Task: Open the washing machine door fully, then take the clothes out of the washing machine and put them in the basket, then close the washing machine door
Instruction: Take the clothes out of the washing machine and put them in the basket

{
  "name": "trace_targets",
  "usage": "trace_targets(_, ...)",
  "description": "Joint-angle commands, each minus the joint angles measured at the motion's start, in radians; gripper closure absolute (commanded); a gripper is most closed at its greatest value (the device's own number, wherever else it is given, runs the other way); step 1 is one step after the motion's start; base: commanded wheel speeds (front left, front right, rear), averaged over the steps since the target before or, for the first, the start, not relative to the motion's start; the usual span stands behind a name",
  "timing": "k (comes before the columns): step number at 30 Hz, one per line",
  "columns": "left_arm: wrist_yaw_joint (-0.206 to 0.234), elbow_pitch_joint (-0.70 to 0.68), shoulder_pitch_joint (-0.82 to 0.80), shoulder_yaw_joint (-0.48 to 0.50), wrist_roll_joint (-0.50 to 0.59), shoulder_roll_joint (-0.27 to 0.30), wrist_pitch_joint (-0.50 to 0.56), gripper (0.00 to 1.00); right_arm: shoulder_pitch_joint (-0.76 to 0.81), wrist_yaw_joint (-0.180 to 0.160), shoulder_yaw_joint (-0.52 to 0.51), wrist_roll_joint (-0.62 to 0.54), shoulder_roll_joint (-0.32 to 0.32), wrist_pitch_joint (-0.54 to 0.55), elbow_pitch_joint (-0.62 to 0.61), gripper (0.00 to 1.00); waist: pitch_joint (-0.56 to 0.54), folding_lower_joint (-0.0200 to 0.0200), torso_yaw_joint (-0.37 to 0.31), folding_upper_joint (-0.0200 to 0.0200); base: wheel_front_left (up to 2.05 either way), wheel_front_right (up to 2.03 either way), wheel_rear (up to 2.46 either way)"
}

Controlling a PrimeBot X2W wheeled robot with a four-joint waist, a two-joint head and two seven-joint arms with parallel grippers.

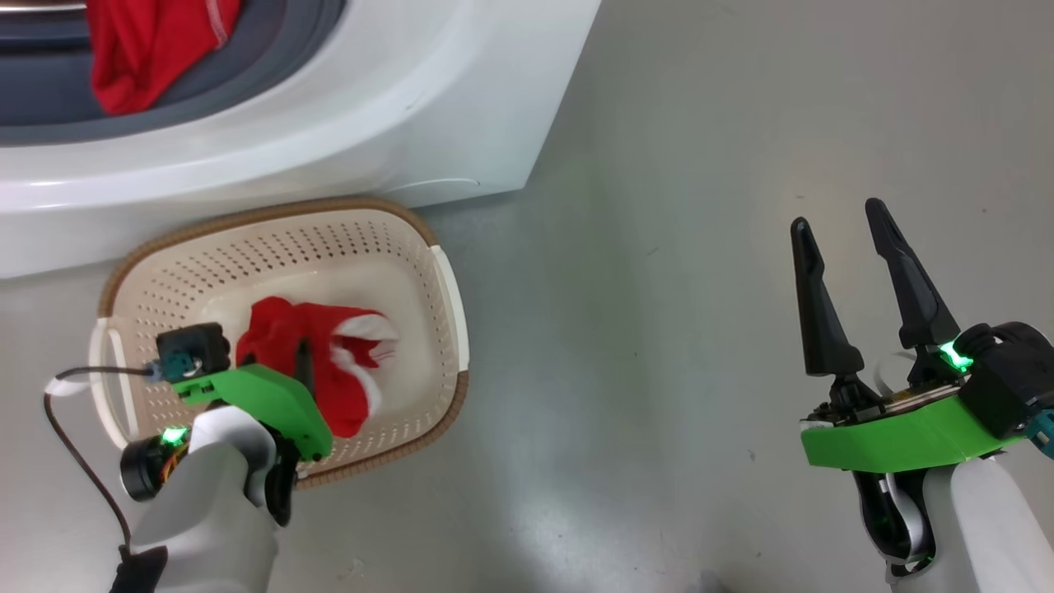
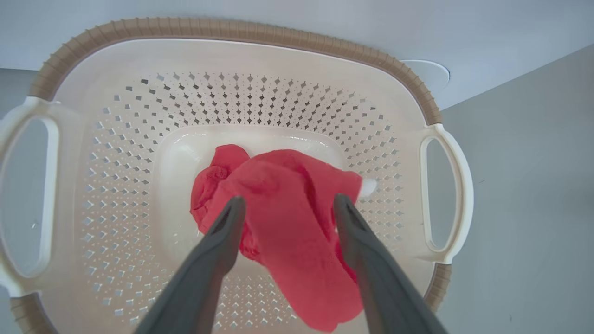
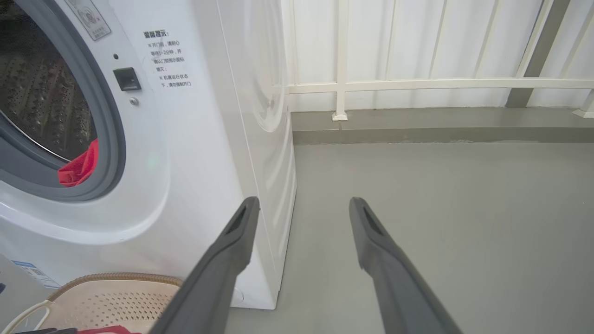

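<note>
Left fingers (image 2: 222, 236) spread over clothes (image 2: 287, 227) lying diagonally in basket (image 2: 232, 28), far-left to near-right; right fingers (image 1: 818, 305) spread.

The left arm (image 1: 206, 502) reaches forward and bends down at the wrist. The left gripper (image 2: 287, 204) points down at an angle, its fingers (image 2: 222, 241) spread wide. Off to the other side the right gripper (image 1: 838, 221) is held level, with its fingers pointing forward, parted and holding nothing. A green light glows at each wrist.

Crumpled red clothes (image 2: 287, 222) in the cream basket (image 1: 272, 216), more inside the open white washing machine (image 1: 412, 107).
</note>
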Motion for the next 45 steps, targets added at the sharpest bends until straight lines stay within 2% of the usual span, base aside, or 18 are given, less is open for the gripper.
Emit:
trace_targets(1,-0.009,-0.008,0.026,0.021,-0.009,0.026,-0.013,0.00,0.011,0.005,0.025,0.010,-0.008,-0.006,-0.019,0.00,-0.011,0.0000,0.007,-0.0001,0.00,0.00,0.00)
trace_targets(7,-0.034,-0.026,0.048,0.017,-0.015,0.018,-0.081,0.00,0.029,0.005,0.025,0.007,-0.008,-0.006,-0.013,0.00,-0.056,0.0000,0.023,-0.0001,0.00,0.00,0.00)
trace_targets(13,-0.041,-0.097,0.100,0.021,-0.011,0.012,-0.108,0.00,0.050,0.005,0.026,0.003,-0.008,-0.006,-0.003,0.00,-0.109,0.0000,0.042,-0.0001,0.00,0.00,0.00)
trace_targets(21,-0.026,-0.384,0.229,0.092,0.029,0.014,-0.109,0.00,0.070,0.005,0.015,-0.003,-0.008,-0.006,0.020,0.00,-0.173,0.0000,0.066,-0.0001,0.00,0.00,0.00)
trace_targets(22,-0.019,-0.476,0.262,0.112,0.054,0.012,-0.109,0.00,0.069,0.005,0.012,-0.006,-0.008,-0.006,0.027,0.00,-0.185,0.0000,0.070,-0.0001,0.00,0.00,0.00)
trace_targets(28,-0.027,-0.739,0.364,0.142,0.137,0.005,-0.109,0.00,0.062,0.005,-0.005,-0.027,-0.008,-0.006,0.047,0.00,-0.223,0.0000,0.084,-0.0001,0.00,0.00,0.00)
trace_targets(29,-0.027,-0.739,0.364,0.142,0.137,0.005,-0.109,0.00,0.062,0.005,-0.005,-0.027,-0.008,-0.006,0.047,0.00,-0.223,0.0000,0.084,-0.0001,0.00,0.00,0.00)
trace_targets(34,-0.037,-0.906,0.433,0.146,0.168,0.001,-0.109,0.00,0.066,0.005,-0.014,-0.036,-0.008,-0.006,0.057,0.00,-0.253,0.0000,0.090,-0.0001,0.00,0.00,0.00)
trace_targets(45,0.013,-1.157,0.554,0.133,0.156,0.000,-0.109,0.00,0.089,0.005,-0.046,-0.079,-0.008,-0.006,0.031,0.00,-0.324,0.0000,0.096,-0.0001,0.00,0.00,0.00)
